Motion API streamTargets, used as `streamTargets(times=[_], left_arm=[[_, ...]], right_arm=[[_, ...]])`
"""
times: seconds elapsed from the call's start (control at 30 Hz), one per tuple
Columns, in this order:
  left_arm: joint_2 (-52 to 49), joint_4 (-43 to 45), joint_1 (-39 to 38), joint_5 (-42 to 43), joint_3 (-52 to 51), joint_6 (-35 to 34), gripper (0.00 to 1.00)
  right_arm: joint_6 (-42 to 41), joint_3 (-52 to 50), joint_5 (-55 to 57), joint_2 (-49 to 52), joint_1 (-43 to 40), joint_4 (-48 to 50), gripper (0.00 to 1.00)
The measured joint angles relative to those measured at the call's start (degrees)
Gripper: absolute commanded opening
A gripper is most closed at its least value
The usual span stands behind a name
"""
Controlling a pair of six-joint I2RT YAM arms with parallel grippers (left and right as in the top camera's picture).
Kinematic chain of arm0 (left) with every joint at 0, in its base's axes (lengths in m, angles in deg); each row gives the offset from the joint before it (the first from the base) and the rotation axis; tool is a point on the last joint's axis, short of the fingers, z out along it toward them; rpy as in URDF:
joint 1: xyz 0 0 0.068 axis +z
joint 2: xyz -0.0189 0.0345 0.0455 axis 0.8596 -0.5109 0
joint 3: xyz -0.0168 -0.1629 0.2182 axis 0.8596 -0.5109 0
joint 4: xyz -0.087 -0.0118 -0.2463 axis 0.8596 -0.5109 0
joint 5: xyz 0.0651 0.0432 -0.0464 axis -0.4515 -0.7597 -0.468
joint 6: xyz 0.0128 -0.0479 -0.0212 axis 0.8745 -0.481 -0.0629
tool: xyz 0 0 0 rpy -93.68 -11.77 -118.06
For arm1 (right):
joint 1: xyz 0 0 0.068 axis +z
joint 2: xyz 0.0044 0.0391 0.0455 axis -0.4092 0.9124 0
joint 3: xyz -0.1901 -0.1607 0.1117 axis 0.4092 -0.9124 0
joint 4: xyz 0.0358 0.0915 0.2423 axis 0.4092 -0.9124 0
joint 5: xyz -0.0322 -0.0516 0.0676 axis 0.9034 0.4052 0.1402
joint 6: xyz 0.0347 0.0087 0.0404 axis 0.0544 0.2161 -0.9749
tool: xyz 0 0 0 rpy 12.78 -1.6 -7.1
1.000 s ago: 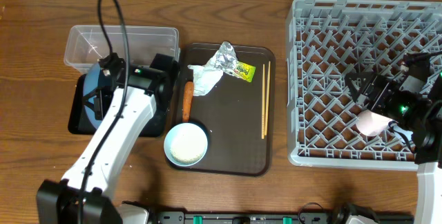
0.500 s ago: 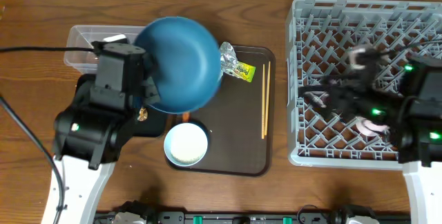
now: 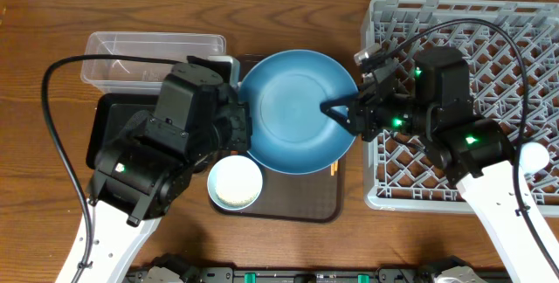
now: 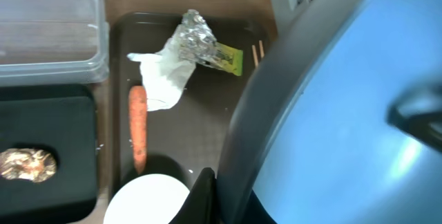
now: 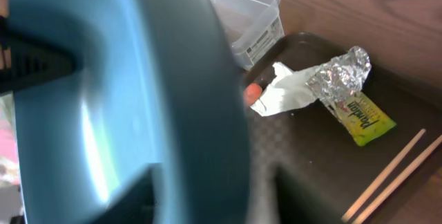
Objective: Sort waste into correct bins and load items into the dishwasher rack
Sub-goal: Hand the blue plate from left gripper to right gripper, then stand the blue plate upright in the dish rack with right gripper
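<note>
I held the dark blue bowl [image 3: 293, 108] in the air above the brown serving tray [image 3: 288, 206], hollow facing up. I judged it was bound for the dishwasher rack [image 3: 515, 30] at three o'clock, too far for my left arm alone. My left gripper [image 3: 242, 126] was clamped on the rim at the bowl's nine o'clock. My right gripper [image 3: 337, 111] met the opposite rim at three o'clock, one finger lying inside the hollow; whether it had closed I could not tell. The bowl hung between my two hands, touching both, over the foil [image 4: 195, 34], napkin [image 4: 166, 79] and carrot [image 4: 138, 127] on the tray, with the white bowl [image 3: 236, 182] at its seven o'clock.
</note>
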Motion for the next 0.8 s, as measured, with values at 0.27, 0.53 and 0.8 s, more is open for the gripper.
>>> streamTargets(times=[0.27,0.53,0.8], left_arm=[[0.1,1.1,-1.4,2.0,0.0,0.9,0.68],[0.1,1.1,-1.4,2.5,0.0,0.8,0.73],[0.1,1.1,-1.4,2.6,0.0,0.8,0.74]], right_arm=[[-0.7,0.0,17.4,-1.2,-2.4,-3.4,0.01],[-0.6,0.0,68.8,-4.1,-9.9,0.1,0.01],[1.7,0.0,98.9,0.0,-17.1,13.9,0.01]])
